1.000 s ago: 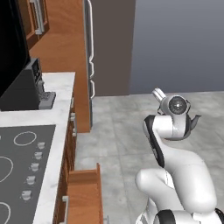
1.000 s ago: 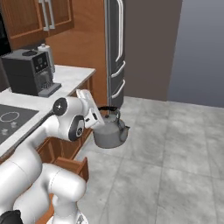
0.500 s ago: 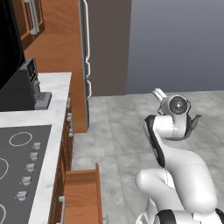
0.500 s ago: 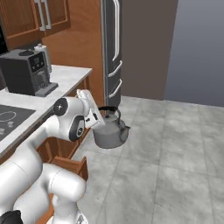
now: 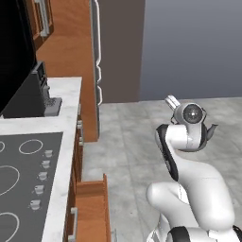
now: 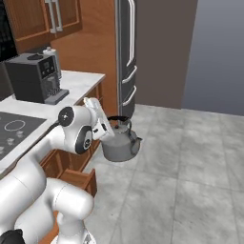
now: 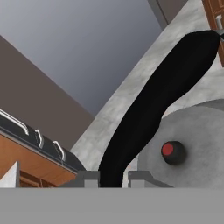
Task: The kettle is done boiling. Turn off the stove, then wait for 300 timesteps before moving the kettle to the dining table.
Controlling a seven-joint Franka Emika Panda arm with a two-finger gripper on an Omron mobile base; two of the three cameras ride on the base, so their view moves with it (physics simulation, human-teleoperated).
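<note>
While the end effector (image 6: 107, 129) holds it up, clenched on the black handle (image 7: 153, 109), the kettle (image 6: 119, 144) hangs over the floor (image 6: 190, 162) beside the tabletop (image 5: 61, 90). Judging by that thin hold, a sharp turn of the base could swing the kettle loose or knock it against the open drawer (image 6: 71, 175).

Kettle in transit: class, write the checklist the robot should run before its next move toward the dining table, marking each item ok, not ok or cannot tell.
1. Gripper shut on the black arched handle: ok.
2. Squat grey metal kettle upright, spout level: ok.
3. Kettle clear of the dark glass cooktop and white marble counter: ok.
4. Grey tiled floor ahead free of obstacles: ok.
5. Open wooden drawer clear of the base's path: cannot tell.
6. Dining table located: cannot tell.
</note>
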